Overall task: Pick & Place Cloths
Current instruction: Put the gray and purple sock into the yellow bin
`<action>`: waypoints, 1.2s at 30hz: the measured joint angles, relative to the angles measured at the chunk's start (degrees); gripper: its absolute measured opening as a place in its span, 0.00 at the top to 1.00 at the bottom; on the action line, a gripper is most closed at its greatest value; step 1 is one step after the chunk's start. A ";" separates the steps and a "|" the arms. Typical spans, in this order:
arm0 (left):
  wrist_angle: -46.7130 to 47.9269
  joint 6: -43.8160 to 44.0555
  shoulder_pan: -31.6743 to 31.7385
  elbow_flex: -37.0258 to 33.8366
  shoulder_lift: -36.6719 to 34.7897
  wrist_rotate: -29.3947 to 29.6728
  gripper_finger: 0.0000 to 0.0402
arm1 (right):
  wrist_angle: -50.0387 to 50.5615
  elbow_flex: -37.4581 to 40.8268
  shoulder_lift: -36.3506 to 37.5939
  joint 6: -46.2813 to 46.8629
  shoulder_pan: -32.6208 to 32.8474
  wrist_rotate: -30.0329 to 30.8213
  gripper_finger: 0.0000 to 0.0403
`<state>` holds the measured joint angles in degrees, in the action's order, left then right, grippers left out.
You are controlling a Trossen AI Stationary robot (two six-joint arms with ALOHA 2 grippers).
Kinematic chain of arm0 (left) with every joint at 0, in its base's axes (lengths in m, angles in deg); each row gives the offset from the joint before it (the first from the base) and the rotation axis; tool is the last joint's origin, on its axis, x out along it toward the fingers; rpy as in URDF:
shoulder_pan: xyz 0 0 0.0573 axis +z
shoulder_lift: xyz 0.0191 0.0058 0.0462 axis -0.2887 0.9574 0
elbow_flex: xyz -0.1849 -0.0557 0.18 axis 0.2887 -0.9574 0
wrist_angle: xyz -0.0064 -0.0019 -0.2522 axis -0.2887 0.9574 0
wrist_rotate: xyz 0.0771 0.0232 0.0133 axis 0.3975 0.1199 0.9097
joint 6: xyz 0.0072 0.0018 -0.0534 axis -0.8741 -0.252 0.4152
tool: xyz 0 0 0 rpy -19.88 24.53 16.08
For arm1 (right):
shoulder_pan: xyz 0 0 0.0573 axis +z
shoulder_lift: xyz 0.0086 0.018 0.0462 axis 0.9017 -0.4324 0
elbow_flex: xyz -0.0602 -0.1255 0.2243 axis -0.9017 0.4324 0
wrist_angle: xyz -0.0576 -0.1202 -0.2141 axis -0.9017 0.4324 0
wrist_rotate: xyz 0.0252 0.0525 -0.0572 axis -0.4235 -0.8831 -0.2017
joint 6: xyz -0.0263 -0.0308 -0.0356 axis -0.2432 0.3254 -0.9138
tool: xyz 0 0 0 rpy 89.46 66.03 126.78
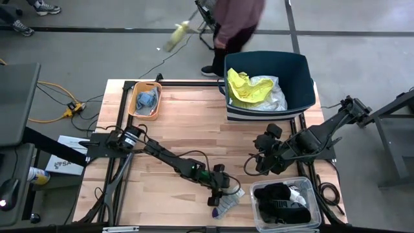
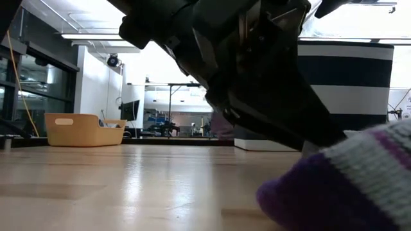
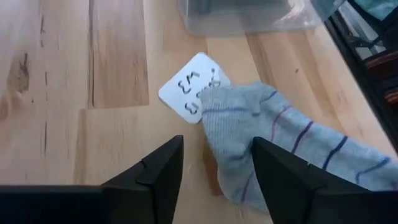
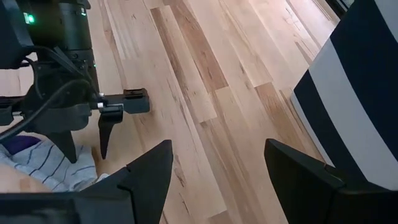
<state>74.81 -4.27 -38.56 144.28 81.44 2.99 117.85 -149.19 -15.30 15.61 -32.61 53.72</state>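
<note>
Presently, items on the wooden table (image 1: 187, 123):

1. Striped grey sock (image 3: 273, 140), purple toe. Lies flat at the near edge of the table, just left of the clear bin (image 1: 284, 206), partly covering a small white card (image 3: 189, 90). Likely the next cloth to be picked, since it is the only one loose on the table top.

2. Left gripper (image 3: 217, 165). Lowered over the sock's end, one finger (image 3: 158, 171) on bare wood beside it, the other (image 3: 283, 174) over the fabric. Fingers apart with the sock edge between them; they do not appear to pinch it yet. Judged: positioned for a grasp.

3. Right gripper (image 4: 217, 168). Hovers over the table's right half, between the navy tub (image 1: 272, 81) and the clear bin. Fingers spread, nothing between them. Appears to be waiting.

4. Navy tub, far right. Holds a neon yellow cloth (image 1: 242, 87) and a white cloth (image 1: 272, 94); seemingly the drop-off place.

5. Clear bin, near right. Holds black cloths (image 1: 278, 197) and something white.

6. Orange tray (image 1: 145, 100), far left. Holds a blue-grey cloth (image 1: 147, 98).

7. Person (image 1: 236, 26), standing beyond the far edge.
</note>
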 joint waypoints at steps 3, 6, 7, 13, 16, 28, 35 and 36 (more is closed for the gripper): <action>-0.46 -0.21 0.00 0.00 0.00 0.09 0.59 | -0.02 0.00 0.00 0.07 0.00 0.00 0.39; -0.46 -0.42 0.00 0.00 0.00 0.14 0.66 | -0.01 0.00 -0.01 0.09 0.00 0.00 0.39; -0.46 -0.42 0.00 0.00 0.00 0.12 0.68 | -0.01 0.00 0.00 0.09 0.00 0.00 0.39; -0.42 -0.42 0.00 0.00 0.00 -2.31 0.89 | 0.00 0.00 -0.02 0.12 0.00 0.00 0.39; -0.42 -0.44 0.00 0.00 0.00 -4.49 0.98 | 0.00 0.00 -0.01 0.11 0.00 0.00 0.39; 6.73 -0.43 0.00 -0.04 -4.83 -4.53 0.99 | 0.02 0.00 -0.01 0.09 0.00 -0.02 0.39; 19.42 1.21 -0.09 -0.02 -10.81 1.69 1.00 | 0.04 0.00 -0.02 0.01 0.00 -0.02 0.39; 21.19 1.80 -0.09 -0.02 -11.54 2.98 1.00 | 0.04 0.00 0.00 -0.01 0.00 -0.02 0.39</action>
<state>96.00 -2.47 -38.65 144.25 69.90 5.97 117.90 -149.19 -15.30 15.60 -32.61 53.70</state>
